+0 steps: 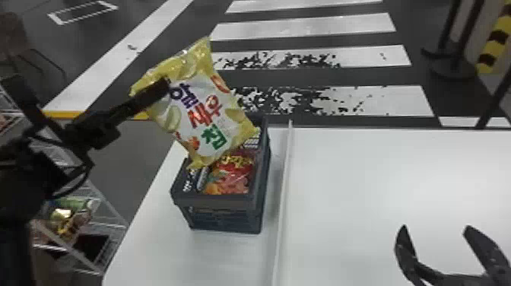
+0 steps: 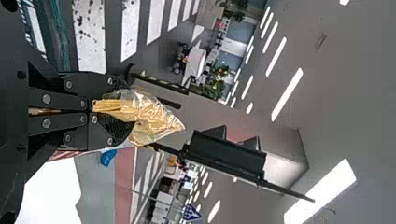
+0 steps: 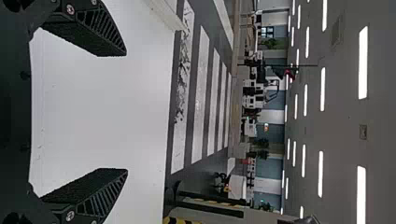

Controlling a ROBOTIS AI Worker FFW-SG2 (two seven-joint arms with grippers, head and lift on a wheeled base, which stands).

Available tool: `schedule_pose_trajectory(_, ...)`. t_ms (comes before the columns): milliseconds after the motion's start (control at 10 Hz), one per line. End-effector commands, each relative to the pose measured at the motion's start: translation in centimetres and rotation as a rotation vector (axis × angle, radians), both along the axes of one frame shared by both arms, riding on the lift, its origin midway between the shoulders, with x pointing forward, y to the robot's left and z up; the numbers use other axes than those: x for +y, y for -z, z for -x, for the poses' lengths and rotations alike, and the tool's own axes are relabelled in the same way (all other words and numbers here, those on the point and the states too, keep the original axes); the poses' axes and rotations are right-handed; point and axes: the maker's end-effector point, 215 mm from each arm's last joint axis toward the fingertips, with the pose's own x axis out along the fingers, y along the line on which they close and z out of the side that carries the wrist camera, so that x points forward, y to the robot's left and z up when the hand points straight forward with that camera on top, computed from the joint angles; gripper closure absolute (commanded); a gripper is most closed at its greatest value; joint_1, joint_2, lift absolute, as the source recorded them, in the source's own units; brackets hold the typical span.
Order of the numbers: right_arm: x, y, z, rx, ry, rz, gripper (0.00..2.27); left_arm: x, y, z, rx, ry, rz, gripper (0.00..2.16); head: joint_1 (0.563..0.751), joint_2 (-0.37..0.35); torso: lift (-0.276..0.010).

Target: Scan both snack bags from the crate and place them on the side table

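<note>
Above the white table (image 1: pixel 380 171), lift well clear of the dark crate (image 1: pixel 226 203) before swinging the yellow bag (image 1: pixel 201 114), tilted over the red bag (image 1: pixel 232 178) inside. Your left gripper (image 1: pixel 165 84) clamps its upper edge; squeeze gently. Your right gripper (image 1: pixel 435 228) has fingers apart.

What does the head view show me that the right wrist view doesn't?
Head view: the left tool holding the yellow snack bag, and the crate with a red bag inside.

Right wrist view: ceiling lights.

Both: the open right tool, a white tabletop and white floor stripes.
</note>
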Motion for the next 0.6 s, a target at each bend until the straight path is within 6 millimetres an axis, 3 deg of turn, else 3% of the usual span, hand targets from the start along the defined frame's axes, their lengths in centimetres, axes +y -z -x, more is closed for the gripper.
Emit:
schedule_pose_trajectory(0, -0.2, 0.0, 0.0, 0.001, 0.003, 0.001, 0.11, -1.9, -2.0, 1.7, -0.017, 0.045, 0.058, 2.13, 0.695, 0.204, -0.095)
schedule_pose_trajectory(200, -0.8, 0.0, 0.0, -0.001, 0.012, 0.006, 0.11, -4.3, -2.1, 3.0, -0.013, 0.085, 0.091, 2.13, 0.695, 0.175, -0.095)
schedule_pose_trajectory(500, -1.8, -0.4, 0.1, -0.014, 0.03, 0.006, 0.11, -10.7, -0.2, 3.0, 0.022, 0.181, 0.189, 2.13, 0.695, 0.115, -0.095)
